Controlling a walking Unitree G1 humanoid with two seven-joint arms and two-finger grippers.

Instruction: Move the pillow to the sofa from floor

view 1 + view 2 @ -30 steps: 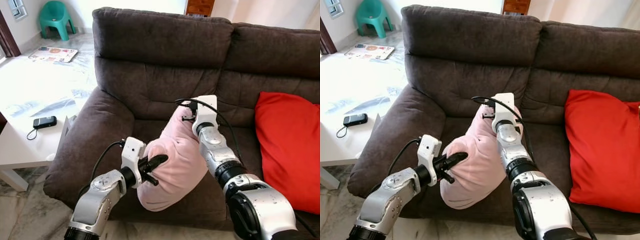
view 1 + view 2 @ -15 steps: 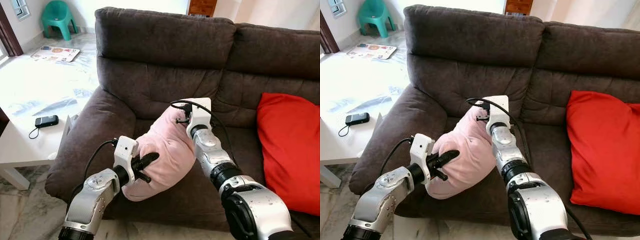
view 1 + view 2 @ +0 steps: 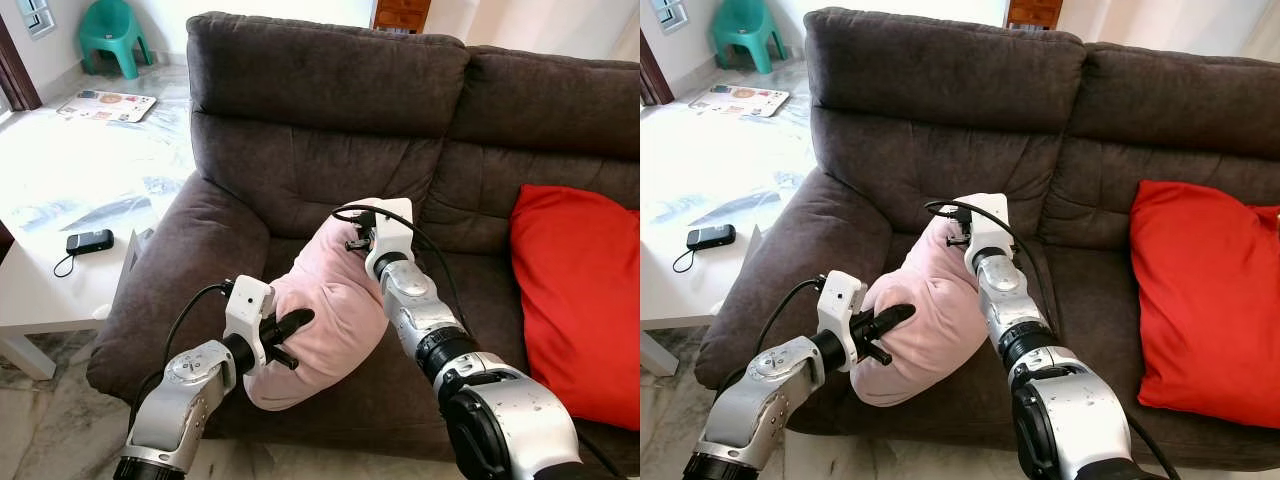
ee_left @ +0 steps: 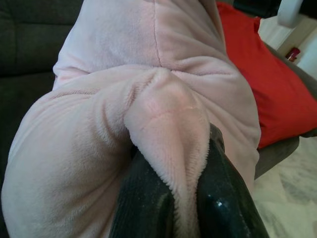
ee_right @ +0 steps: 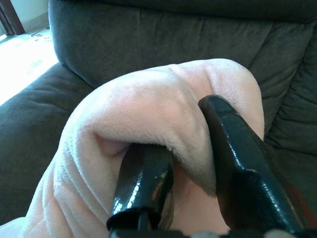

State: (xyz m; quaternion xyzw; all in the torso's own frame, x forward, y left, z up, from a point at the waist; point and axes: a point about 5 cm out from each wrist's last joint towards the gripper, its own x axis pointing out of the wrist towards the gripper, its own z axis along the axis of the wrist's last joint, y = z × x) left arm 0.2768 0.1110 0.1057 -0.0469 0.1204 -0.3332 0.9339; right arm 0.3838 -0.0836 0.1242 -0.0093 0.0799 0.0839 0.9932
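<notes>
A soft pink pillow [image 3: 325, 305] hangs over the front of the dark brown sofa [image 3: 320, 130], above its left seat cushion. My left gripper [image 3: 290, 325] is shut on a fold at the pillow's lower left end; the left wrist view shows plush pinched between the black fingers [image 4: 148, 198]. My right gripper [image 5: 190, 148] is shut on the pillow's upper end, close to the sofa's backrest, with fabric bulging between its fingers [image 5: 233, 148]. The pillow's underside is hidden.
A red cushion [image 3: 575, 300] leans on the sofa's right seat. A white low table [image 3: 50, 290] with a black phone [image 3: 88, 242] stands to the left. A teal plastic chair [image 3: 108, 32] and a mat lie on the floor beyond.
Both grippers have carried the pillow leftward and a little toward the backrest; the pillow sits about as high over the left seat as a second ago.
</notes>
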